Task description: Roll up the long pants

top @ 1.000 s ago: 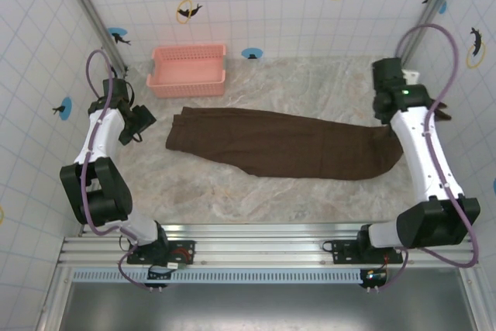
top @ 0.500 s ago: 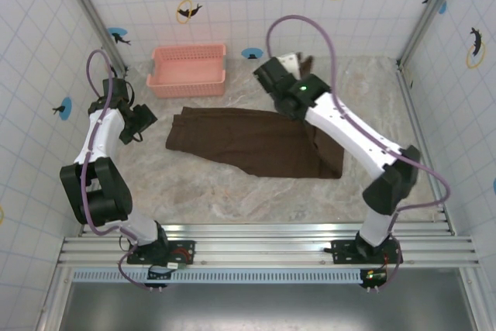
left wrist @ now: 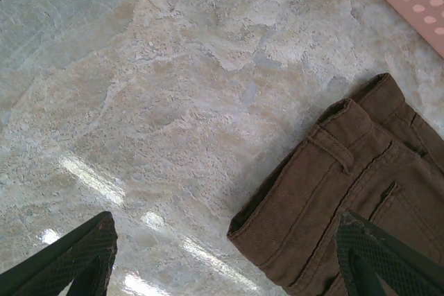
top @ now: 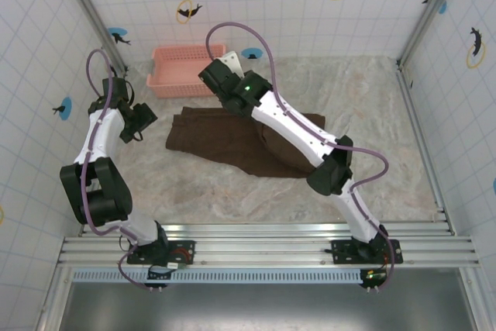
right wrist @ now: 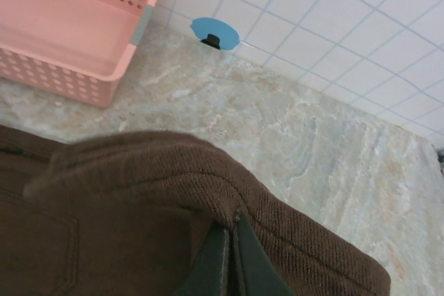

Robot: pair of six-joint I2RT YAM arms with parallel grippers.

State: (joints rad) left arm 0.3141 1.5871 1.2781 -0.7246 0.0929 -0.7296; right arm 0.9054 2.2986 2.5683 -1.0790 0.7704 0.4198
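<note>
Because the long pants [top: 232, 141] lay doubled over on the table [top: 372, 106], with their leg end held up near the waistband [left wrist: 347, 136], the fold would likely go best if the right hand [right wrist: 232, 258], pinched tight on that cloth, lowered it squarely along the waistband edge before letting go. Dark brown, ribbed and soft, the garment sat left of centre, near the pink basket [top: 188, 70]. The left hand [left wrist: 225, 261] hovered spread wide just beside the waistband corner, holding nothing.
</note>
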